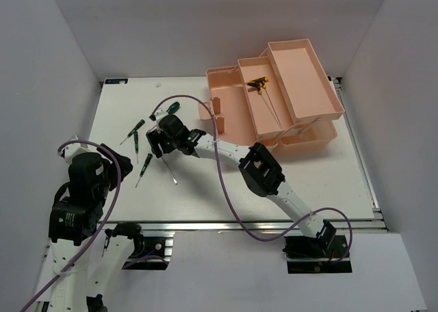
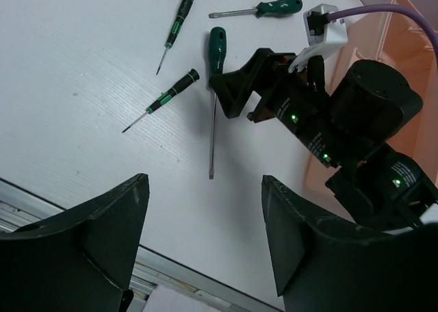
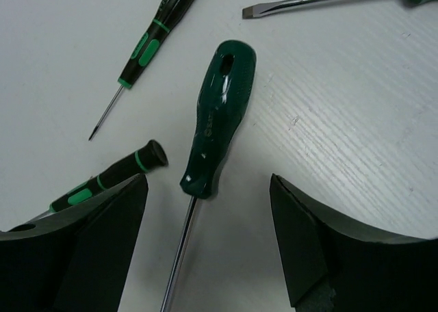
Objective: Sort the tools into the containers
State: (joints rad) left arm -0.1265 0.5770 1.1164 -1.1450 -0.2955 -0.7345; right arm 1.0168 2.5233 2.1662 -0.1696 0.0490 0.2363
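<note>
Right pincer [image 3: 209, 182] gapes wide, empty, over glossy green screwdriver [image 3: 220, 113] — left pincer [image 2: 205, 182] also open, empty, but off to the side.

Screwdriver handle [image 3: 219, 117] is dark green, toolbox [image 1: 304, 72] salmon-pink.

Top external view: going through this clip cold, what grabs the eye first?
The open salmon-pink toolbox at the far right of the table stands out, with two yellow-handled keys lying in its middle tray. Next, the right arm stretches across to the left half, the right tool open astride a large green-handled screwdriver, with slimmer screwdrivers scattered nearby.
</note>
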